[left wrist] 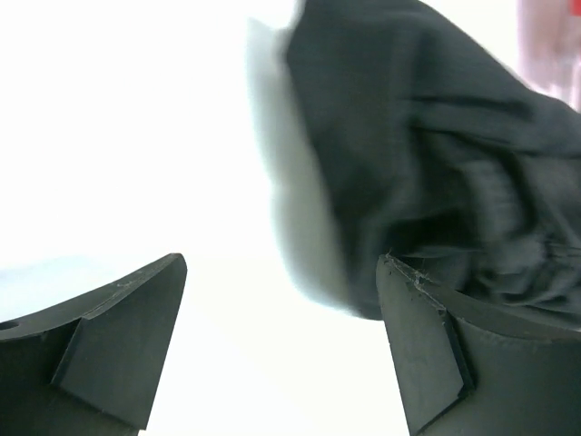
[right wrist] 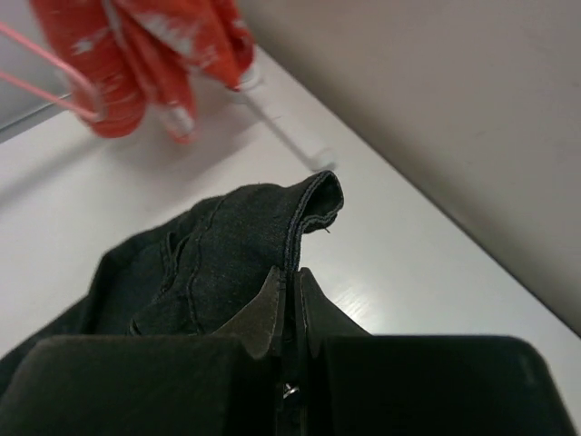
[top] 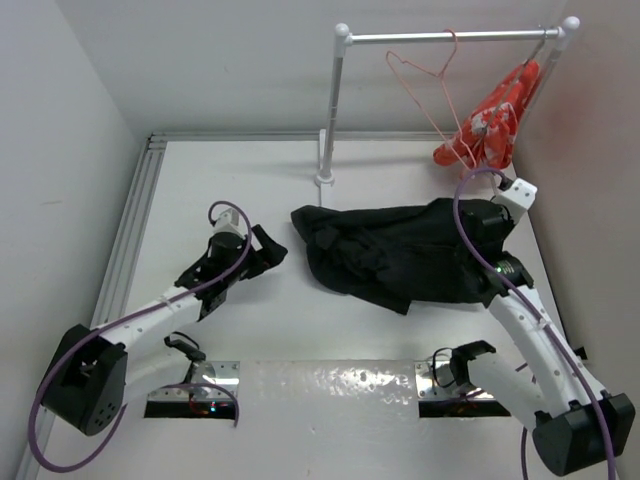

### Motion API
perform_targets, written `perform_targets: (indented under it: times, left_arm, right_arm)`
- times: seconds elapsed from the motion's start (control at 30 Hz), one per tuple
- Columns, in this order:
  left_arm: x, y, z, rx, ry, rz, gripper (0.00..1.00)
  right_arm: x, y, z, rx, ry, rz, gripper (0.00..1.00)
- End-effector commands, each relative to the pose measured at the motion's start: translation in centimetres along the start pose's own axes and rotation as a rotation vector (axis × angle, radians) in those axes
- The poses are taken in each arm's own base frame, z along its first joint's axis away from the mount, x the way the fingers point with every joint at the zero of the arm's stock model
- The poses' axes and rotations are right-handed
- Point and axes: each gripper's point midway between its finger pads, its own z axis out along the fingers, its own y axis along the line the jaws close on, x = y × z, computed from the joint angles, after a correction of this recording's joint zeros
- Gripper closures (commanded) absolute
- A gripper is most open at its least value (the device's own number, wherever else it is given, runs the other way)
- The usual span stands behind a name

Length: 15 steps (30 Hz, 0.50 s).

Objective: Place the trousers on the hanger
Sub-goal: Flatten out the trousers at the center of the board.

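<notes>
The black trousers [top: 400,250] lie bunched on the white table, right of centre. My right gripper [top: 490,222] is shut on their right edge; in the right wrist view a seamed fold of the trousers [right wrist: 245,245] stands pinched between the closed fingertips [right wrist: 290,282]. My left gripper [top: 265,248] is open and empty, just left of the trousers' left end; the left wrist view shows the trousers [left wrist: 436,145] blurred, beyond and right of the spread fingers [left wrist: 427,336]. The pale-pink wire hanger [top: 425,85] hangs by its hook on the rail, also seen in the right wrist view [right wrist: 45,68].
A white clothes rail [top: 450,37] on a post [top: 331,110] stands at the back. An orange-red bundle with white marks [top: 495,120] hangs at its right end, beside the hanger. Walls close the table's left, back and right sides.
</notes>
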Motion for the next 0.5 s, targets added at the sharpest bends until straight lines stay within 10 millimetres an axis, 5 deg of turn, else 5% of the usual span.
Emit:
perform_targets:
  times: [0.0, 0.27, 0.37, 0.47]
  left_arm:
    - [-0.7, 0.2, 0.3, -0.009, -0.052, 0.036, 0.17]
    - [5.3, -4.1, 2.6, 0.095, 0.121, 0.194, 0.18]
    - [6.5, -6.2, 3.2, 0.181, 0.153, 0.210, 0.16]
    - [7.1, -6.2, 5.2, 0.134, 0.171, 0.241, 0.20]
  right_arm:
    - [-3.0, -2.1, 0.4, 0.136, -0.079, 0.017, 1.00]
    - [-1.0, 2.3, 1.3, -0.041, 0.014, 0.018, 1.00]
    - [-0.8, 2.7, 1.3, -0.067, 0.023, 0.016, 1.00]
    - [-0.8, 3.3, 1.2, -0.097, 0.031, 0.023, 1.00]
